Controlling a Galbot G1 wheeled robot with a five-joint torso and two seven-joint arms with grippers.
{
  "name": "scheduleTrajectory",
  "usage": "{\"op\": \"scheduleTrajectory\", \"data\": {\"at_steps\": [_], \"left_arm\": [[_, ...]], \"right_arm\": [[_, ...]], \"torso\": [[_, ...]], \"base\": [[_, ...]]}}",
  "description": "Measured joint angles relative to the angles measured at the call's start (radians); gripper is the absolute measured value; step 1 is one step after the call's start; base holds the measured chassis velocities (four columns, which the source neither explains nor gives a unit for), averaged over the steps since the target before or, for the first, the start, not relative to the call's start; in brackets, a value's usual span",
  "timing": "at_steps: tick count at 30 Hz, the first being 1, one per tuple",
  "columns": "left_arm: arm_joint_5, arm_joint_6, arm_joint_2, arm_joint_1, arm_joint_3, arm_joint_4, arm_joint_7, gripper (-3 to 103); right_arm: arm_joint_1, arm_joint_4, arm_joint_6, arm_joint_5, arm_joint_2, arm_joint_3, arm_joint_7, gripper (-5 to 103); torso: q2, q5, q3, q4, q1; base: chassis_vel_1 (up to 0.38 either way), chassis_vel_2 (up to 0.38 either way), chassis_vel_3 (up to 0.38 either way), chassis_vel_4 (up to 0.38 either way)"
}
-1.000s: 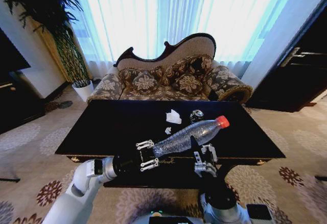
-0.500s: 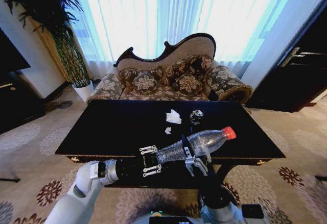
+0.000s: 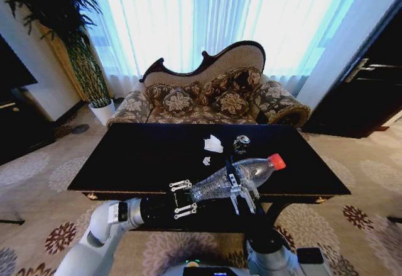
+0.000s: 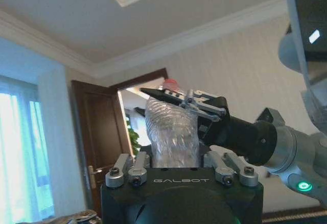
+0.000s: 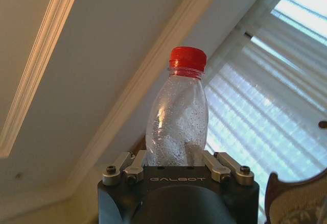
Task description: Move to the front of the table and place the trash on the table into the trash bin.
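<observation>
The table (image 3: 125, 156) was glossy black, with a thin gold trim along its front edge. The bottle (image 3: 233, 176) was clear plastic, speckled with tiny droplets, and its cap (image 3: 275, 161) was bright red. The tissue (image 3: 213, 143) and the small paper scrap (image 3: 206, 160) were white; the can (image 3: 241, 142) was dark with a silvery top. The left gripper (image 3: 181, 198) had silver fingers on a black body, its arm white. The right gripper (image 3: 241, 192) matched it, silver on black. The sofa (image 3: 207, 97) wore a brown and cream floral pattern in a dark wooden frame. The carpet (image 3: 38, 182) was beige with maroon flower medallions. The curtains (image 3: 207, 12) glowed pale blue-white.
</observation>
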Motion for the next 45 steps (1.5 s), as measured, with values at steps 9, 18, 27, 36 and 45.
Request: {"op": "scheduleTrajectory", "data": {"at_steps": [9,18,27,36,45], "left_arm": [[-0.045,-0.040,-0.077,0.039,-0.085,0.023,-0.009,74],[-0.203,0.004,-0.119,0.014,-0.164,0.006,-0.280,100],[-0.243,0.087,-0.156,0.012,-0.288,-0.061,-0.666,100],[-0.369,0.161,-0.153,0.015,-0.444,-0.083,-0.796,100],[-0.404,0.170,-0.140,0.008,-0.484,-0.089,-0.793,100]], "right_arm": [[0.021,0.000,0.014,0.116,-0.027,0.072,0.011,25],[0.038,0.000,0.068,0.188,-0.059,0.163,-0.092,25],[0.057,-0.037,0.107,0.152,-0.090,0.286,-0.126,25],[0.061,-0.200,0.140,0.180,-0.150,0.369,-0.361,25],[0.077,-0.462,0.160,0.143,-0.202,0.435,-0.542,25]], "torso": [[0.000,0.0001,0.000,0.0000,0.000],[0.000,0.0000,0.000,-0.0001,0.000],[0.000,0.0000,0.000,0.0001,0.000],[0.000,0.0000,0.000,0.0000,0.000],[0.000,-0.0001,0.000,0.0000,0.000]], "base": [[0.000,0.000,0.000,0.000],[0.000,0.000,0.000,0.000],[0.000,0.000,0.000,0.000],[0.000,0.000,0.000,0.000],[0.000,0.000,0.000,0.000]]}}
